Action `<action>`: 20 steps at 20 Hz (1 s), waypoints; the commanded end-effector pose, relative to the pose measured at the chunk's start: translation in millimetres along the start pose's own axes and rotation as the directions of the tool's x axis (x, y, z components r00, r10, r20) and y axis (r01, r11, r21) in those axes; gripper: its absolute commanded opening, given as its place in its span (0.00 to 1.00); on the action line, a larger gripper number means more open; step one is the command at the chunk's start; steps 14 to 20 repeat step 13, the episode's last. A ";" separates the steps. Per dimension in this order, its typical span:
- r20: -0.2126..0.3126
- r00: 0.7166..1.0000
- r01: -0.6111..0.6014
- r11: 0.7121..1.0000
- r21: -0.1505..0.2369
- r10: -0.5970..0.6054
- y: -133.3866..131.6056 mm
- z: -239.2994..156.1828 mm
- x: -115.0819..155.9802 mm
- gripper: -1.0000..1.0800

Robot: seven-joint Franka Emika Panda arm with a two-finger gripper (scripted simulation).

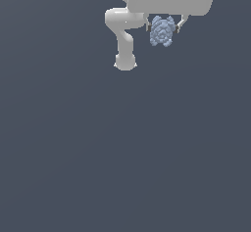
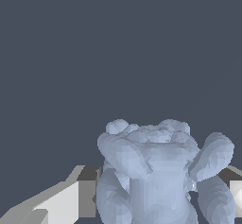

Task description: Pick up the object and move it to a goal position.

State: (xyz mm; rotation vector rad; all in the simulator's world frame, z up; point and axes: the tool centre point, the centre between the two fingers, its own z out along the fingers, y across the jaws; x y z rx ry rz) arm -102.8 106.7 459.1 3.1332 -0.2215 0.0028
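The object (image 1: pixel 162 31) is a small pale blue-grey, bumpy blob. It hangs between the two fingers of my white gripper (image 1: pixel 163 25) near the top of the exterior view, with nothing under it but the plain grey ground. The gripper is shut on it. In the wrist view the object (image 2: pixel 160 171) fills the space between the two fingers (image 2: pixel 71 202), which press on its sides. The gripper's wide white hand is just above the object's top in the exterior view.
The arm's white links and base (image 1: pixel 125 62) stand to the exterior view's left of the held object. The rest of both views is flat dark grey ground (image 1: pixel 122 152).
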 end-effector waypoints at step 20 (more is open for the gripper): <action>0.002 1.000 -0.001 1.000 0.000 0.001 -9.6 -48.7 -10.0 0.00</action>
